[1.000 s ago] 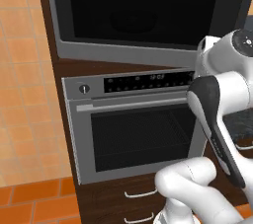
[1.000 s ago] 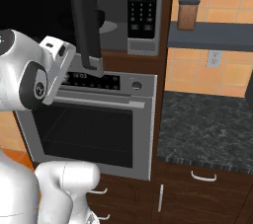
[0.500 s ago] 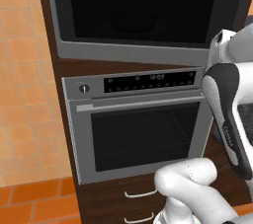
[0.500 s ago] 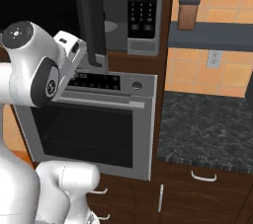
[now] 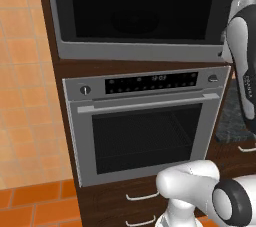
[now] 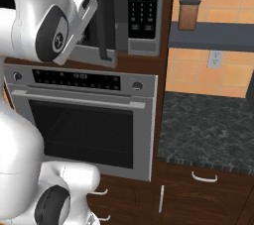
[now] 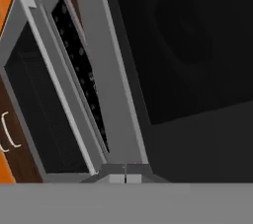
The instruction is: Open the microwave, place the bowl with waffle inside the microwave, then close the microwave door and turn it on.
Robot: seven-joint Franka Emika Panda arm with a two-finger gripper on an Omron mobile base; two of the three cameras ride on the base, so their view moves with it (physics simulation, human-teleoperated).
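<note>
The microwave (image 5: 135, 16) stands with its dark glass door mostly covering the cavity above the oven. Its door (image 6: 105, 16) is partly open and shows its front, with a dark vertical handle beside the black keypad (image 6: 143, 1). My hand (image 6: 79, 3) is raised just left of that door edge, at the height of the cavity. In the hand view my gripper (image 7: 125, 178) looks along the grey lower frame (image 7: 106, 70) across the dark glass of the door; its fingertips sit together with nothing between them. The bowl is inside the microwave, dimly visible through the door glass.
A silver oven (image 5: 145, 131) with a horizontal bar handle sits under the microwave, with drawers (image 5: 140, 196) below. To the right lie a dark stone counter (image 6: 208, 125) and a shelf holding a brown canister (image 6: 189, 13).
My arm has risen and the hand has lifted toward the microwave opening. The door edge has swung a little further in.
</note>
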